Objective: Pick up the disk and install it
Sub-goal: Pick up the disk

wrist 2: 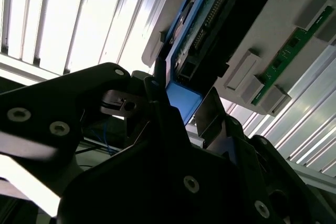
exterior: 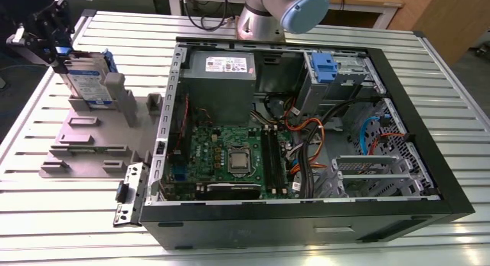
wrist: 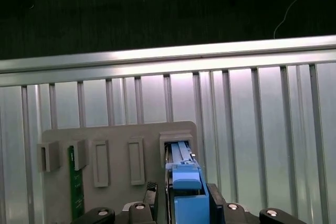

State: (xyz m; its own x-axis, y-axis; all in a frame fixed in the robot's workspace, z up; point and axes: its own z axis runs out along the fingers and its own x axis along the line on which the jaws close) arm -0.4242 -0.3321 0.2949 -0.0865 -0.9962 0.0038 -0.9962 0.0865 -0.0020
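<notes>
**Exterior view.** One arm [exterior: 268, 14] rises at the far edge of the slatted bench [exterior: 69, 226]. Two carriers lie on the bench: one open case [exterior: 306, 223] and, to the exterior view's left of it, one grey fixture [exterior: 92, 157].
- The case contains one mainboard [exterior: 229, 145], one grey supply [exterior: 218, 77], one silver cage [exterior: 333, 82] with one blue latch [exterior: 323, 64], and a bundle of cables [exterior: 306, 128].
- The fixture contains one disk [exterior: 90, 85], standing on edge in a slot at its far end, and one green strip [exterior: 84, 146] standing on edge.

One pincer [exterior: 55, 45] sits at the disk's upper end.

**Second wrist view.** The pincer [wrist 2: 184, 98] is open around the blue end of the disk [wrist 2: 199, 35]. The blue rail sits between both fingers [wrist 2: 212, 114] with a gap visible. The disk's body stands against the fixture [wrist 2: 283, 3], near the green strip [wrist 2: 286, 59]. Bench slats [wrist 2: 79, 19] run behind.

**First wrist view.** The disk [wrist: 185, 179] stands with one end in one slot of the fixture [wrist: 115, 135] and the other end in the pincer [wrist: 186, 205]. Four smaller grey blocks [wrist: 136, 161] stand in a row beside that slot, and the one green strip [wrist: 76, 182] stands among them. Bench slats [wrist: 262, 129] surround the fixture.
</notes>
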